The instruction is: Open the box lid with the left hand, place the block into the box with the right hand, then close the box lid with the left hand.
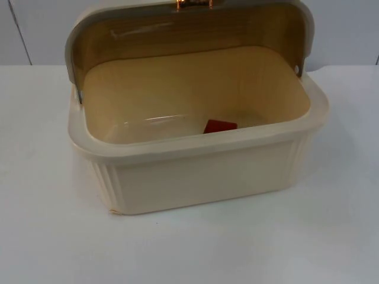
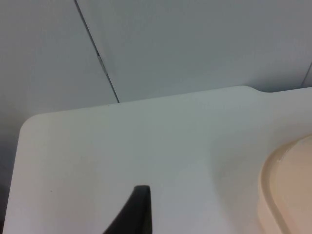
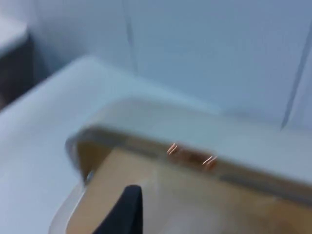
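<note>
From the top view, the box (image 1: 201,171) was seen on the table (image 1: 53,236) with its lid (image 1: 189,26) swung up and back; the red block (image 1: 220,126) lay inside, by the front wall. From the left wrist view, the box rim (image 2: 287,190) was seen beside the left gripper (image 2: 139,214), its state not to be told. From the right wrist view, the right gripper (image 3: 127,212) was seen above the raised lid (image 3: 195,161), its state likewise unclear; closing was judged to fall to the left arm

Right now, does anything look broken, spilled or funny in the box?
Nothing stands out. The cream box sits upright on the white table, its lid swung open at the back, and the red block lies inside on the bottom. Nothing is spilled or cracked.
</note>
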Robot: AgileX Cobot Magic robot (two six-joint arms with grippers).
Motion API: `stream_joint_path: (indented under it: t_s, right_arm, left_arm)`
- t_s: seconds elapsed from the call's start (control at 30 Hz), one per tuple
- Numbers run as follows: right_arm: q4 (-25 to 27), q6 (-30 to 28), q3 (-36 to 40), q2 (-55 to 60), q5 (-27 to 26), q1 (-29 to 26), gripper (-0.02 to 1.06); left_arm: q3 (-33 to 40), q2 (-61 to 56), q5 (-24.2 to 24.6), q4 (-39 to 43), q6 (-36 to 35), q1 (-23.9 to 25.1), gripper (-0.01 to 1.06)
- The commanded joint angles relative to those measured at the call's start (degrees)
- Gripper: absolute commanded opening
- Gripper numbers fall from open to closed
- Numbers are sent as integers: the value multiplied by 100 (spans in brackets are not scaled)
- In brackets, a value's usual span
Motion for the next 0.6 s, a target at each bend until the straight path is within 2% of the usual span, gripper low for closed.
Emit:
stream_joint_path:
  t_s: [0.0,0.07,0.2,0.23,0.4,0.43,0.57]
  right_arm:
    - [1,23,10,-490,12,-408,105]
    - [1,23,10,-645,27,-583,105]
    - [-42,23,10,-1295,245,-1619,105]
    - [-42,23,10,-1295,245,-1619,105]
    - [-175,-1,10,-1939,639,-2974,105]
    - [-175,-1,10,-1939,639,-2974,105]
    - [-138,-679,10,-2131,1157,-4083,105]
  left_arm:
    - [-14,-27,-6,-21,-22,1,105]
    - [-14,-27,-6,-21,-22,1,105]
    - [-14,-27,-6,-21,-22,1,105]
    - [-14,-27,-6,-21,-22,1,105]
    - [-14,-27,-70,-21,-22,1,105]
    - [-14,-27,-70,-21,-22,1,105]
    - [-14,-27,-70,-21,-22,1,105]
